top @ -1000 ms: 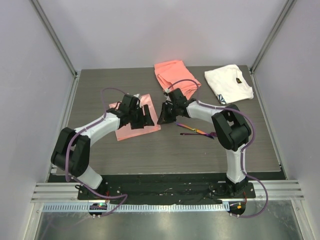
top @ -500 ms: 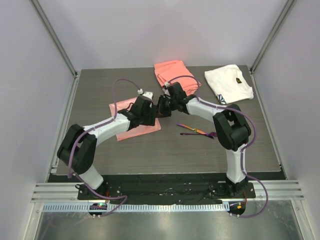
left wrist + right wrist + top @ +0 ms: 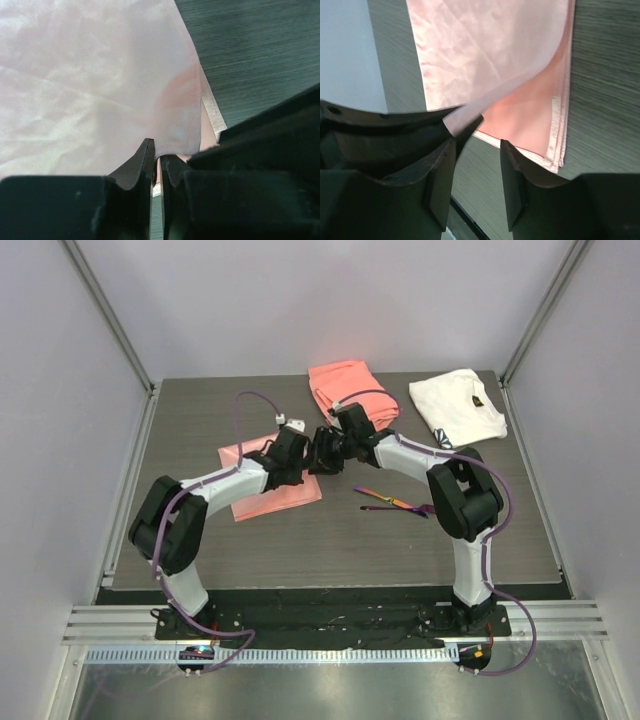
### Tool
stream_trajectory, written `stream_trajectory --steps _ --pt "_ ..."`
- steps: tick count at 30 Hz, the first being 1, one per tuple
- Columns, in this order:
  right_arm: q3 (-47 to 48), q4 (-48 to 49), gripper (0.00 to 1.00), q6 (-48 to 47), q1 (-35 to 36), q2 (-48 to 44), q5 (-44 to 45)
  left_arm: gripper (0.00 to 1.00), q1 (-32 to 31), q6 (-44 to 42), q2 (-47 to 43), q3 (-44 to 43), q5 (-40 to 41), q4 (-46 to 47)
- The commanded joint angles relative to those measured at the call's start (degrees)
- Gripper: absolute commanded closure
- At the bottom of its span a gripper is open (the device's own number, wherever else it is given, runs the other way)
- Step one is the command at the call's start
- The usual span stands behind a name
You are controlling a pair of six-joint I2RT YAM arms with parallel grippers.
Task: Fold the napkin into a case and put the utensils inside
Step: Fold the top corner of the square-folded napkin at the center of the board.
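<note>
Left gripper (image 3: 159, 157): jaws drawn almost together, nipping the top layer of the napkin (image 3: 275, 500) at a corner; thin cloth pressed between the fingers (image 3: 142, 160), low in the middle of the left wrist view.
Right gripper (image 3: 478, 145): jaws apart with a moderate gap and nothing held; bare table (image 3: 330, 550) and the napkin's lower layer seen through the gap, at the bottom of the right wrist view.
Grippers together: nose to nose just above the centre of the top view, at the napkin's right edge.
Napkin, place: left of centre in the top view, flat on the table, partly crossed by the left arm.
Napkin, shape: two layers, pale and glossy; upper layer lifted at one corner toward the left gripper, lower layer flat with its shiny hem showing at the right of the right wrist view.
Utensils (image 3: 393, 503): right of centre in the top view, lying together on the table, apart from the napkin and from both grippers.
Coral cloth (image 3: 342, 388): folded, at the top centre of the table, just behind the right gripper.
White cloth (image 3: 455, 405): upper right of the table, dark mark near its right edge.
</note>
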State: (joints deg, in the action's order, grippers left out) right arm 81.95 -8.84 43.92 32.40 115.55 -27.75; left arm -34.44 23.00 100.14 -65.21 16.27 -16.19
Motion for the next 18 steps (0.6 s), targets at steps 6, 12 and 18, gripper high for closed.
stream_trajectory --steps 6,12,18 --pt "-3.64 -0.31 0.29 -6.75 -1.38 -4.55 2.97 0.98 14.03 10.55 -3.02 0.35 -14.75 -1.4" --pt "-4.34 4.44 0.63 -5.43 0.38 0.29 -2.92 0.98 19.93 13.82 -2.32 1.05 -20.66 0.28" --pt "-5.22 6.29 0.73 -5.34 0.64 2.49 -2.92 0.98 26.07 14.7 -0.56 -1.23 -24.09 -1.65"
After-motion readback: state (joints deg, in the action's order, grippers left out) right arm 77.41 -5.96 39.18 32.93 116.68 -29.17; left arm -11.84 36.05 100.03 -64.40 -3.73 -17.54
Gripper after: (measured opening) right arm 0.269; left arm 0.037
